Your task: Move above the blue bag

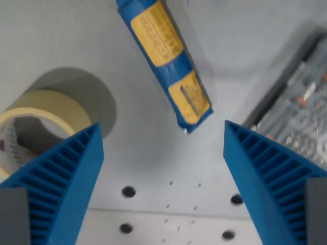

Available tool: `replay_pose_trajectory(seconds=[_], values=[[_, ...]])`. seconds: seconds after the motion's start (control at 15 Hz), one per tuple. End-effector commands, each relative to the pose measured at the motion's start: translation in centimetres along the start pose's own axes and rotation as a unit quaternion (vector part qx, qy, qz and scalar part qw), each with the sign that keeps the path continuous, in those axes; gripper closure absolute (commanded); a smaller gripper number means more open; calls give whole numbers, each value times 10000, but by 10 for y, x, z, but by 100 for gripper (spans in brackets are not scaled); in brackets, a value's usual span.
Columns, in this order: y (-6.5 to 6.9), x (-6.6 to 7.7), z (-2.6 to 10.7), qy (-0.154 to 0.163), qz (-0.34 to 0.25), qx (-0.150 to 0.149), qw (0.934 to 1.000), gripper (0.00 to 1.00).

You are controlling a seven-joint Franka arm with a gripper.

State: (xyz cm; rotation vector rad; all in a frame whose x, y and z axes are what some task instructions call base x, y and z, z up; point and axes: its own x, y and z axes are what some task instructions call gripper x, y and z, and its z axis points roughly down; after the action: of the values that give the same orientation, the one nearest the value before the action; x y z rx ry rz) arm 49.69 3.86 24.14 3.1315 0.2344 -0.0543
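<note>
The blue bag (166,58) with yellow label panels lies slantwise on the grey table, running from the top centre down to its sealed end near the middle of the wrist view. My gripper (162,133) stands open, its two blue ribbed fingers (66,178) at the lower left and lower right. The bag's lower end sits just above the gap between the fingertips, touching neither. Nothing is held.
A roll of beige tape (38,120) stands at the left, partly behind the left finger. A shiny, silvery plastic object lies at the right edge. The table (163,173) has several bolt holes below the gripper.
</note>
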Motion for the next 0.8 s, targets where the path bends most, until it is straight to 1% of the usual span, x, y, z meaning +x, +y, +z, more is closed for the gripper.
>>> replay_pose_trajectory(seconds=[0.07,0.33,0.67,0.8], values=[[-1,3,12,244,-1362,-265,9900,0],[-1,10,32,178,-1738,-328,9841,0],[0,18,53,111,-2005,-302,9792,0],[0,21,60,73,-2023,-296,9788,0]])
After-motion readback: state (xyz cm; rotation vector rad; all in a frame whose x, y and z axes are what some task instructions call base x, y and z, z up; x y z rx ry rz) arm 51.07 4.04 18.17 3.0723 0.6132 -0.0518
